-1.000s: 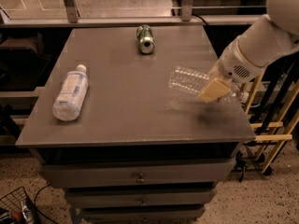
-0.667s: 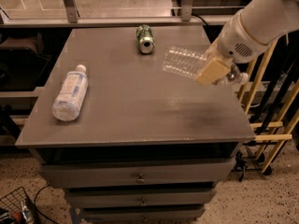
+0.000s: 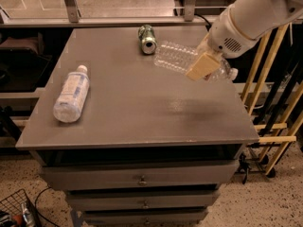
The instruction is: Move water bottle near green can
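1. Camera view, the end effector [image 3: 202,65]: it hangs at the end of a white, smooth-shelled arm [image 3: 255,11] that comes in from the upper right, above the far right part of the counter [image 3: 137,112]. One flat tan finger [image 3: 200,66] lies across the front of the water bottle [image 3: 174,57]. The other finger is hidden behind the bottle, and the end effector is clamped on it.
2. The water bottle is held clear of the counter, almost level. Its base reaches out to the left of the end effector and its capped neck pokes out to the right. A soft shadow lies on the counter below it.
3. The water bottle is clear, thin plastic, ribbed and crinkled along its body.
4. The green can [image 3: 147,38] lies on its side to the left of the end effector and a little farther back. Its silver top faces the camera, just beside the bottle's base; whether they touch I cannot tell.
5. A white frosted bottle [image 3: 72,94] with a pale label lies on its side, well apart, to the far left of the end effector.
6. The counter is matte grey and flat, with grey drawers [image 3: 142,178] under it.
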